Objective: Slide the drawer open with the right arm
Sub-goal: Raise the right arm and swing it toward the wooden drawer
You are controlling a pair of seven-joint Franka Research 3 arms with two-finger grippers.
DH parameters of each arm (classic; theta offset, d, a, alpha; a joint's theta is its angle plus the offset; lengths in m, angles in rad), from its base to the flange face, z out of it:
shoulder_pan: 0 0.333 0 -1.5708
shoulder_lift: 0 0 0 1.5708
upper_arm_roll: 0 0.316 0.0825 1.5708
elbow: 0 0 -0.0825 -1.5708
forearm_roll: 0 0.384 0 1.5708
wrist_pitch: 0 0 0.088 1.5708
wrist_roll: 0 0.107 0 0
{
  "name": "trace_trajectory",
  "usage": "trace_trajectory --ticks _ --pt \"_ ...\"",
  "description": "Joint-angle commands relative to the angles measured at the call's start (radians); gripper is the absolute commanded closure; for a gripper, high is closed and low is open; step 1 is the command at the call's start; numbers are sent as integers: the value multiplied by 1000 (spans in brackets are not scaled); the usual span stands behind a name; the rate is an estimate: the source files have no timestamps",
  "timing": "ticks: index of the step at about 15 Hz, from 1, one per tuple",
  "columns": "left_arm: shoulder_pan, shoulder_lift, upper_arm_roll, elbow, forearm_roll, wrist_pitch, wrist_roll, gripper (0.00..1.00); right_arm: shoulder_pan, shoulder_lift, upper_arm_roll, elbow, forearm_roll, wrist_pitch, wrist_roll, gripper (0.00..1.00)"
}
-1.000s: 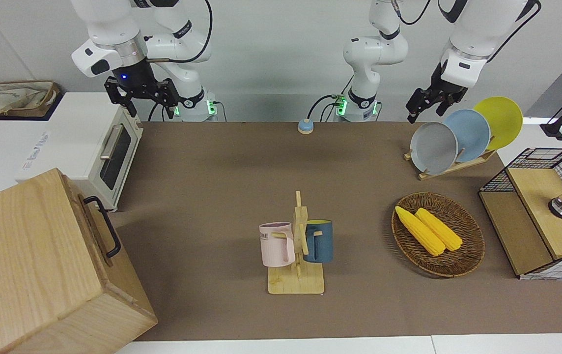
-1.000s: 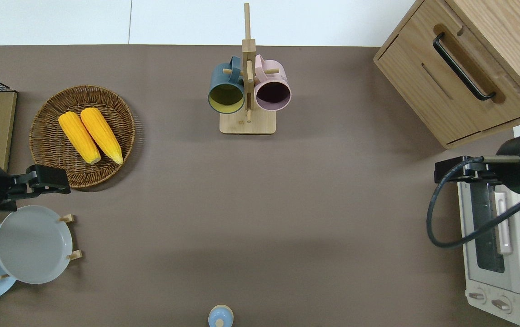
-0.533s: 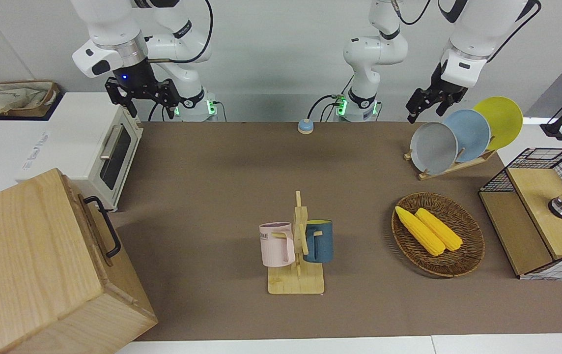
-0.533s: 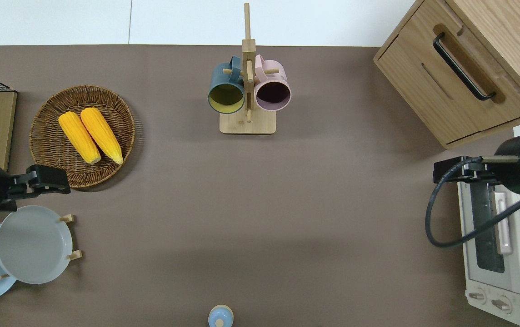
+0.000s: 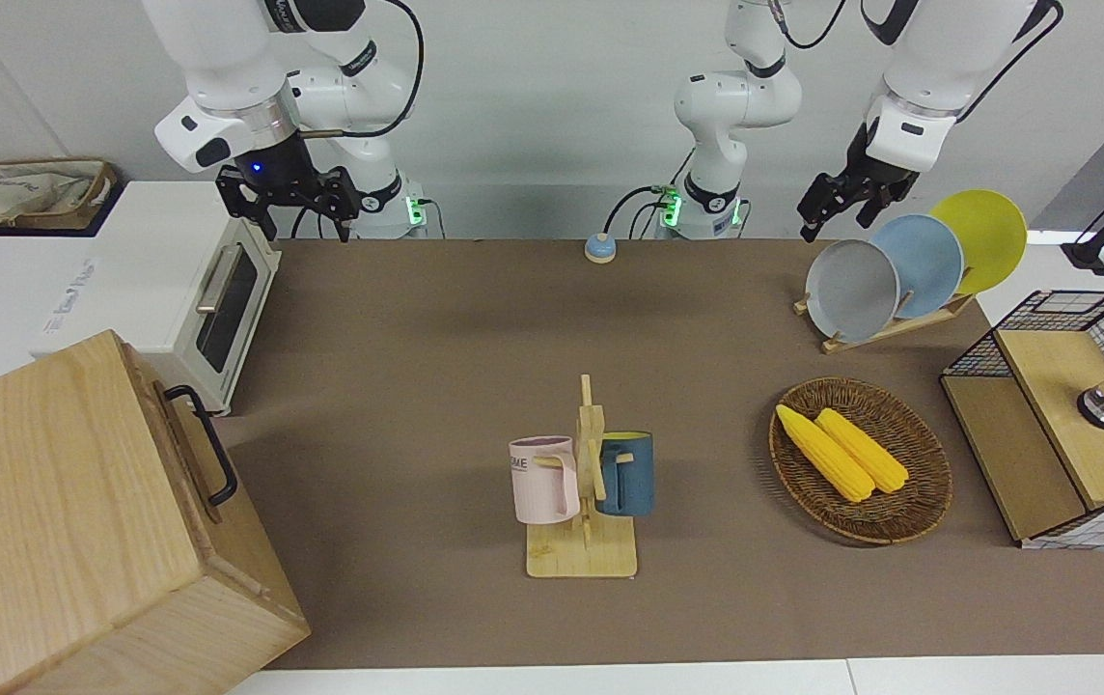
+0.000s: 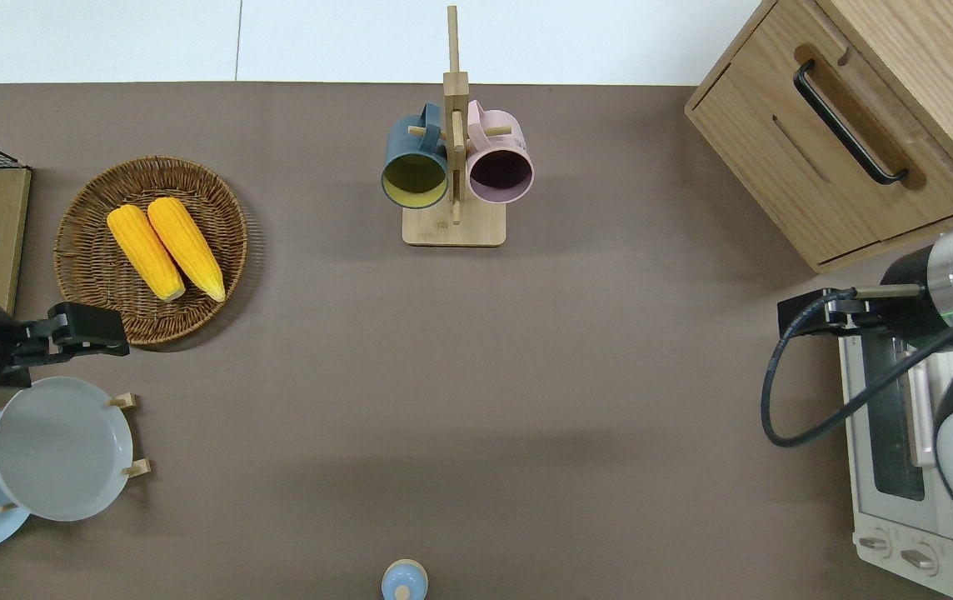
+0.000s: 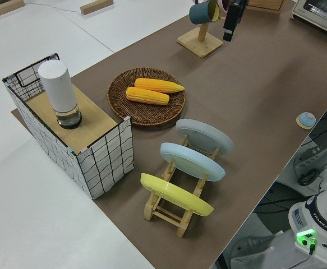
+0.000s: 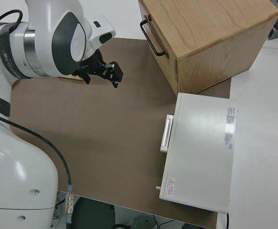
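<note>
**Drawer handle lies farther out from my right gripper, its bar running on a slant**

My right gripper (image 5: 287, 205) hangs in the air over the brown table mat, beside the toaster oven's door side. Its two fingers stand well apart with nothing between them.

The drawer (image 6: 839, 158) is shut, its front flush with the cabinet's face. The cabinet stands just beside the toaster oven, farther from me than the oven, at the right arm's end of the table. The black bar handle (image 6: 847, 121) runs along the drawer front, and that front is angled to the table edge, so the bar's long axis is diagonal in the overhead view, one end closer to the toaster oven than the other.

I judge the coming reach goes outward from beside the oven toward that bar, with my wrist turned so the fingers straddle it across its length. The pull should then follow the drawer's own slanted line.

My left gripper (image 5: 837, 208) is parked; its fingers stand wide apart.
</note>
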Motion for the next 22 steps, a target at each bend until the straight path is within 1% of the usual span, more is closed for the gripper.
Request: trace_trajectory --ticks 1,3,7,13,14,16,18,22 --pt "-1 -8 4 4 -1 -17 9 7 -2 -3 2 -29 -23 34 -38 7" --pt "-1 -8 4 4 -1 -17 9 7 -2 -3 2 -37 -26 43 -39 7" --pt "-1 -8 4 4 -1 -17 9 7 -8 -3 2 -52 -46 45 -110 7" --pt "-1 -8 4 4 -1 -17 9 7 -14 1 4 -57 -47 62 -139 7" --pt "-1 -8 4 4 -1 -16 9 7 -16 11 5 -57 -49 63 -140 7" --pt "-1 -8 4 4 -1 -15 9 7 -16 16 10 -57 -60 80 -139 7" --pt "-1 -8 4 4 -1 -16 9 7 -17 22 10 -55 -63 83 -139 7" --pt "-1 -8 4 4 -1 -15 9 7 -16 33 11 -58 -106 104 -170 7"
